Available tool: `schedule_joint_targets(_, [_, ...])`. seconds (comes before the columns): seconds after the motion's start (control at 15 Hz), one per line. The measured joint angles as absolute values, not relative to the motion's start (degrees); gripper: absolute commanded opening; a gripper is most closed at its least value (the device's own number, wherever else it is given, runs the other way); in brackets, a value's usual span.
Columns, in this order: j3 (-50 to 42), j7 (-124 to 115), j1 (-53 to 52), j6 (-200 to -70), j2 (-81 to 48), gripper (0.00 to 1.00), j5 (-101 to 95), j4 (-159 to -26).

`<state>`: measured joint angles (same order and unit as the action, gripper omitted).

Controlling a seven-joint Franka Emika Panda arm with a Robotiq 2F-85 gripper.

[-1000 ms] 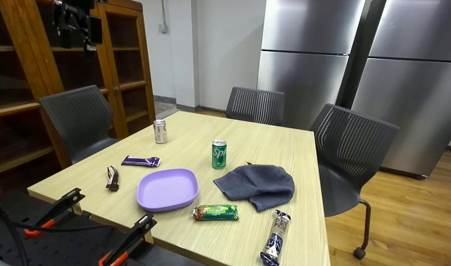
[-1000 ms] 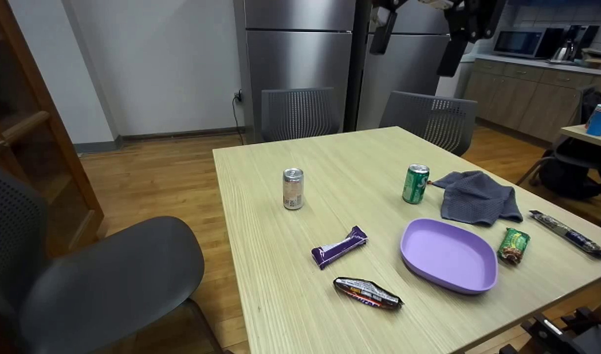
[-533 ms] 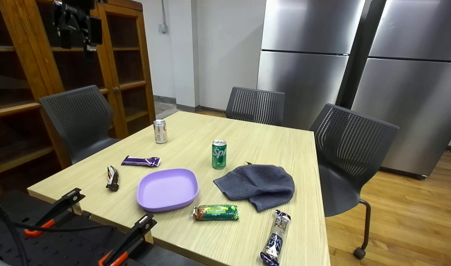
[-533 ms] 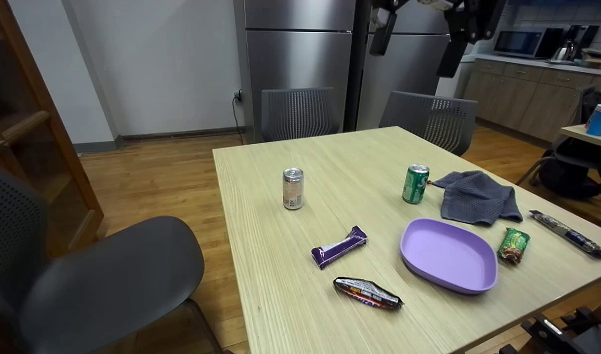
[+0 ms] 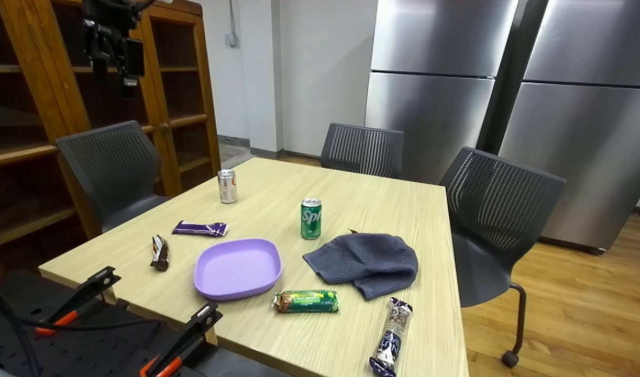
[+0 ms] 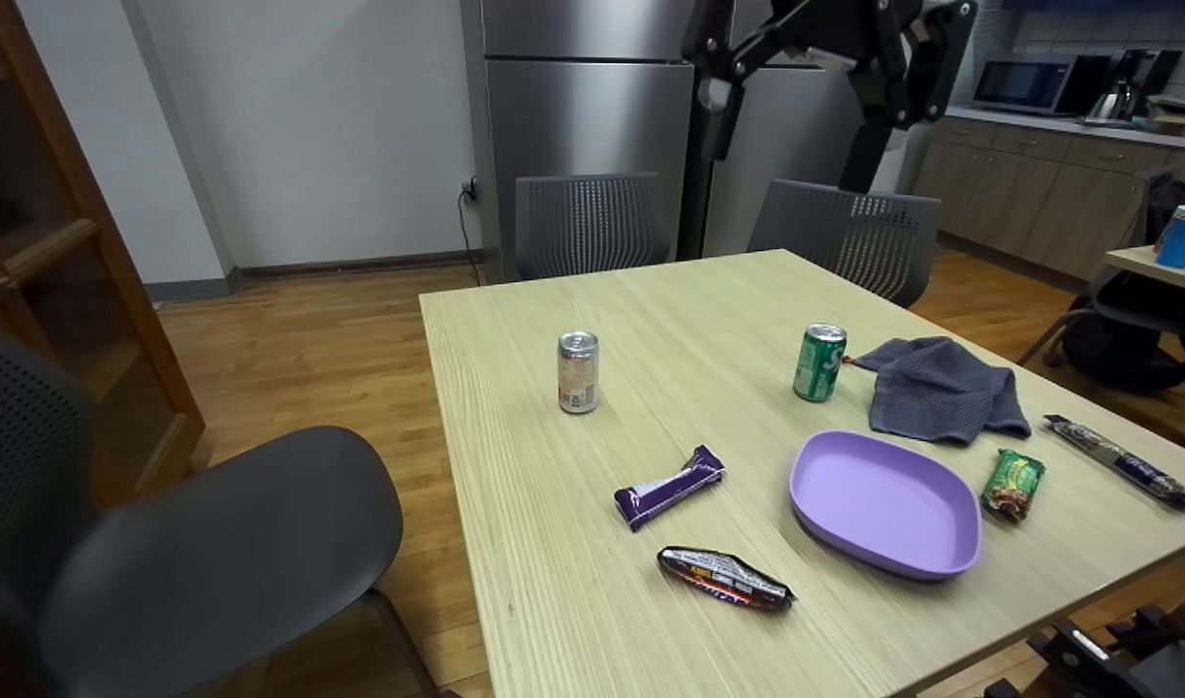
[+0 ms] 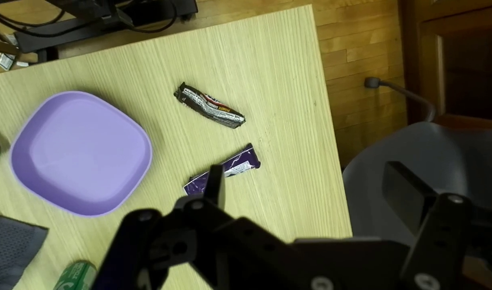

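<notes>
My gripper (image 7: 306, 177) hangs well above the table with its jaws wide apart and nothing between them; in an exterior view the gripper (image 6: 784, 173) shows at the top. In the wrist view one finger (image 7: 214, 183) covers part of a purple-wrapped bar (image 7: 242, 163) lying below. Beyond that bar is a dark brown wrapped bar (image 7: 209, 106). To their left sits a lilac plate (image 7: 83, 149), bare inside. A silvery-white can (image 6: 578, 373) and a green can (image 6: 819, 364) stand upright. Past the plate lie a green-wrapped bar (image 6: 1014, 483) and a dark blue wrapped bar (image 6: 1121, 460).
A crumpled grey-blue cloth (image 5: 367, 262) lies by the green can, with a small brownish tip (image 5: 353, 231) poking out behind it. Dark chairs (image 5: 110, 173) surround the table (image 5: 278, 178). Black and orange clamps (image 5: 181, 340) grip its near edge. A wooden cabinet (image 5: 186, 94) stands behind.
Over the last half second my gripper has come down, shifting a little left in an exterior view. It stays open. Nothing on the table has moved.
</notes>
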<state>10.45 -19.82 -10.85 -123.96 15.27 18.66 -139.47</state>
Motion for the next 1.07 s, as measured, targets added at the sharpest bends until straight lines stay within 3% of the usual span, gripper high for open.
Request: schedule_joint_targets(1.07, [12.13, -44.55, -10.53, -138.14, 3.22, 1.00, 6.53, -138.57])
